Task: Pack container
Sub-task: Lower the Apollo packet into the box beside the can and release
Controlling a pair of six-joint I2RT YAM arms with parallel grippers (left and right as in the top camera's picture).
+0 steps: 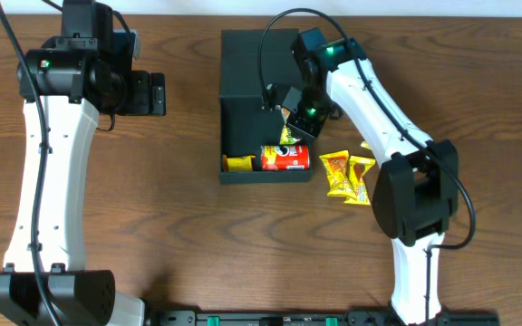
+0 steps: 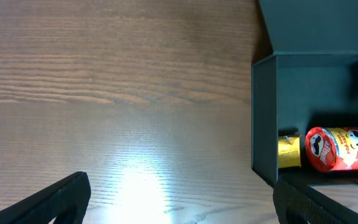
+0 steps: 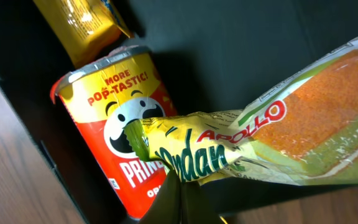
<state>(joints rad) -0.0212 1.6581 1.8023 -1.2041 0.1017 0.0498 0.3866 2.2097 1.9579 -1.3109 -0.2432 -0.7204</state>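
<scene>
The dark teal container (image 1: 243, 109) stands open at the table's middle, its flap lid (image 1: 256, 50) laid back. A red Pringles can (image 1: 285, 158) and a yellow packet (image 1: 239, 164) lie at its front wall. My right gripper (image 1: 290, 127) is shut on a green-yellow Apollo Pandan cake packet (image 3: 272, 143) and holds it over the can (image 3: 114, 134) inside the box. My left gripper (image 2: 179, 205) is open and empty above bare table, left of the container (image 2: 263, 124).
Two orange-yellow snack packets (image 1: 347, 174) lie on the table just right of the container, below the right arm. The wooden table (image 1: 152, 226) spreads left and in front.
</scene>
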